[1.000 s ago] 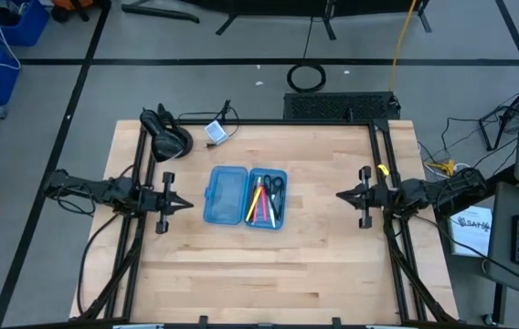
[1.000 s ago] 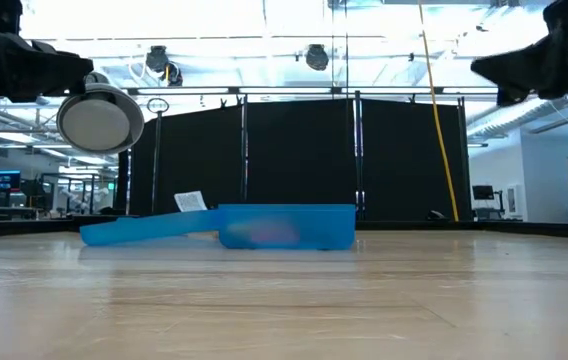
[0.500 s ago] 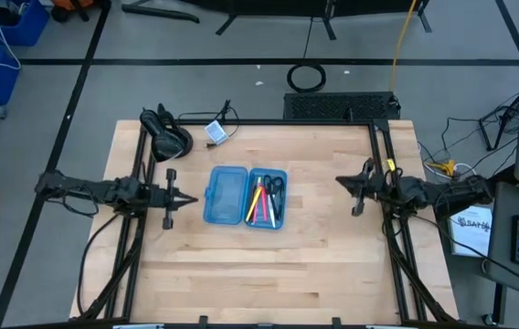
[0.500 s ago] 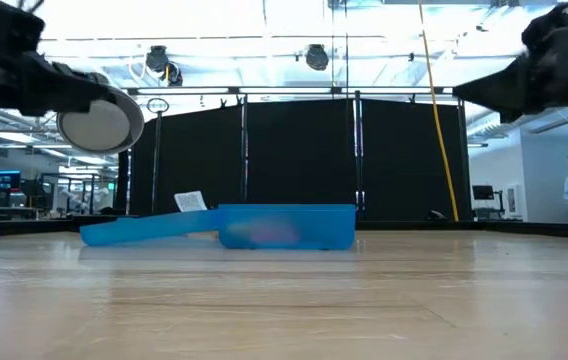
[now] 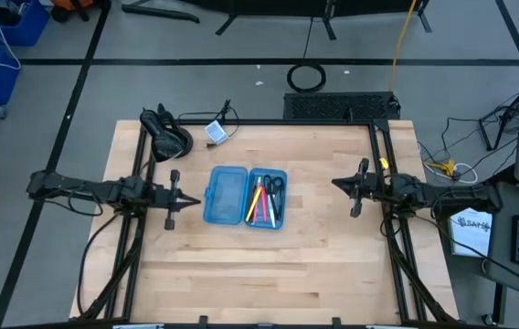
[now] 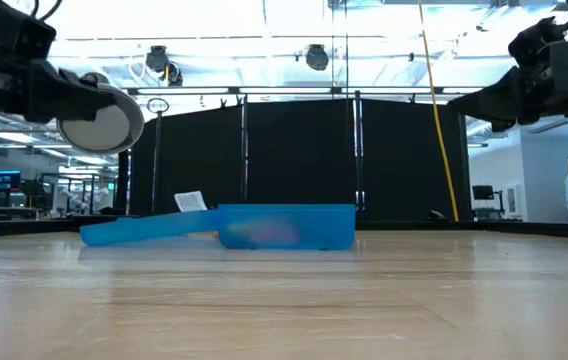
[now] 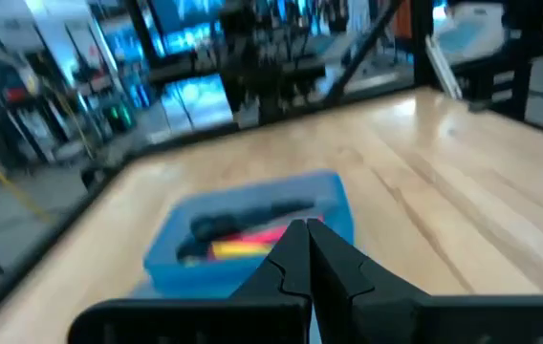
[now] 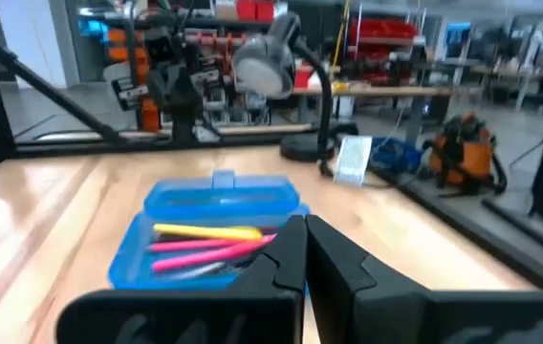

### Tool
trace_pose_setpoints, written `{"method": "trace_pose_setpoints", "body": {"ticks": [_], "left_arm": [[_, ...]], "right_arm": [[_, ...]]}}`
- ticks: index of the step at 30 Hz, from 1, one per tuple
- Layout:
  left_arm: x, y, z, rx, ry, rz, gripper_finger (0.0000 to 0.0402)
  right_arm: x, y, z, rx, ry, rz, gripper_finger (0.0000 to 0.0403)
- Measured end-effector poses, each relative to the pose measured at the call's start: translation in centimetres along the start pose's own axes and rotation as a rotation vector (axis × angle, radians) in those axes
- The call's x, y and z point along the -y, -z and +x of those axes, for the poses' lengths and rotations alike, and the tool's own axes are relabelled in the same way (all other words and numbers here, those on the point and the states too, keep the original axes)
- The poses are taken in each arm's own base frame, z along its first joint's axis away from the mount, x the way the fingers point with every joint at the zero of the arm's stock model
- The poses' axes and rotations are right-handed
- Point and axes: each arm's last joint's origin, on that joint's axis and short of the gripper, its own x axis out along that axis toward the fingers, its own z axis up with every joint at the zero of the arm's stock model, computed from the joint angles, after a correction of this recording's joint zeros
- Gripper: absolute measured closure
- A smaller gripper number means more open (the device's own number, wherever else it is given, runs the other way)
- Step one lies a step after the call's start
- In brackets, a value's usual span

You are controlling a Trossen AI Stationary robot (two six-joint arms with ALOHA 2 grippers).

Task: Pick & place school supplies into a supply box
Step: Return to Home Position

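Both arms shifted slightly since a second ago; contents unmoved.
Counter point(image 5: 269, 270): bare wood on every side.
Box point(image 5: 226, 195): centre, open flat.
Pens point(image 5: 259, 203), scissors point(image 5: 276, 187): right half, lying far-to-near.
Left pincer point(image 5: 194, 199), right pincer point(image 5: 334, 184): closed, empty, flanking the box.

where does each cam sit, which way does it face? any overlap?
High: overhead, straight down on the table; left gripper and right gripper flank the open supply box.
Low: table-top height, level across toward the room; box side-on, left arm and right arm at top corners.
Left wrist: on the left arm, past its shut fingers to the box.
Right wrist: likewise, from the opposite side.
Shared: all four see the box; both wrist views show its yellow pen and pink pen.
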Motion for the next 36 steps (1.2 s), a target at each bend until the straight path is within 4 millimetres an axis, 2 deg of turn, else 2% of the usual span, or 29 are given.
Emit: {"method": "trace_pose_setpoints", "body": {"ticks": [7,15,30,36], "left_arm": [[0.2,-1.0,-0.2,0.101,0.007,0.078,0.0401],[0.4,-0.3,-0.5,0.044,0.024,0.108,0.0401],[0.4,-0.1,-0.5,0.019,0.020,0.028,0.0401],[0.4,-0.1,-0.5,0.017,0.022,-0.063,0.0385]], "right_arm": [[0.1,-1.2,-0.3,0.123,0.006,-0.051,0.0403],[0.1,-0.8,-0.4,0.097,0.006,-0.066,0.0403],[0.1,-0.7,-0.4,0.083,0.003,-0.001,0.0403],[0.1,-0.6,-0.4,0.076,0.001,0.048,0.0403]]}}
